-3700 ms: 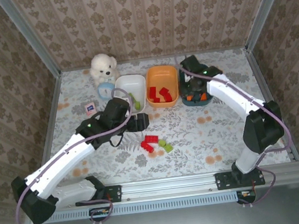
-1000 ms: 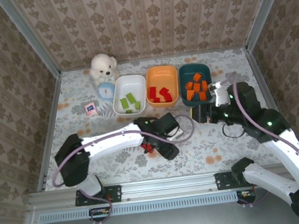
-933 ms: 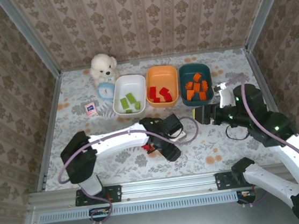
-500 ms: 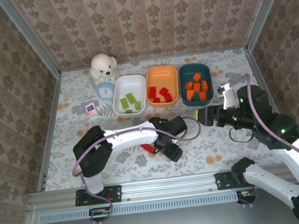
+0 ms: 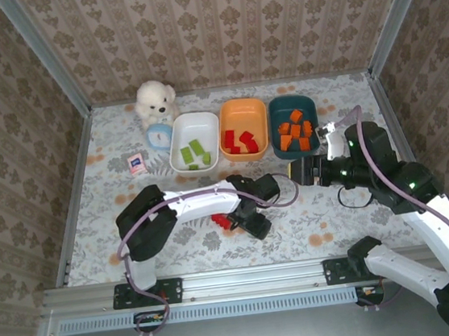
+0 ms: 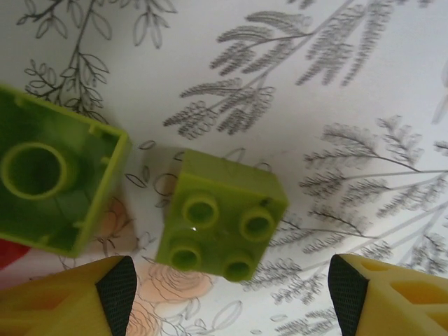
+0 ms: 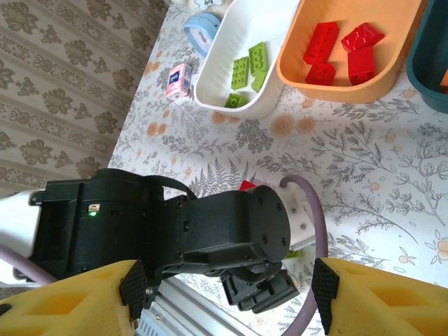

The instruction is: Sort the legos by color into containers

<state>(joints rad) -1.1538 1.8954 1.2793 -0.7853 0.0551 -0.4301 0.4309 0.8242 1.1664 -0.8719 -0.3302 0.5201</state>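
My left gripper (image 6: 227, 301) is open, low over the table, its yellow fingertips (image 6: 70, 301) wide apart. A light green lego (image 6: 220, 217), studs up, lies on the cloth just ahead of the gap. A second green lego (image 6: 49, 189) lies upside down to its left. From above, the left gripper (image 5: 253, 223) sits beside a red lego (image 5: 221, 221). My right gripper (image 5: 299, 171) hovers open and holds nothing, in front of the teal container (image 5: 312, 109). The white container (image 5: 203, 120) holds green legos, the orange container (image 5: 242, 107) red ones, and the teal one orange legos.
A white plush toy (image 5: 156, 101) and a blue clock (image 5: 158, 135) stand behind the white container, with a small card (image 5: 135, 163) to its left. Metal rails and patterned walls enclose the table. The left arm's black wrist (image 7: 231, 238) lies under my right gripper (image 7: 227, 294).
The left gripper's jaws have closed slightly and it has settled over the green legos. The right arm has drifted slightly right and opened wider.
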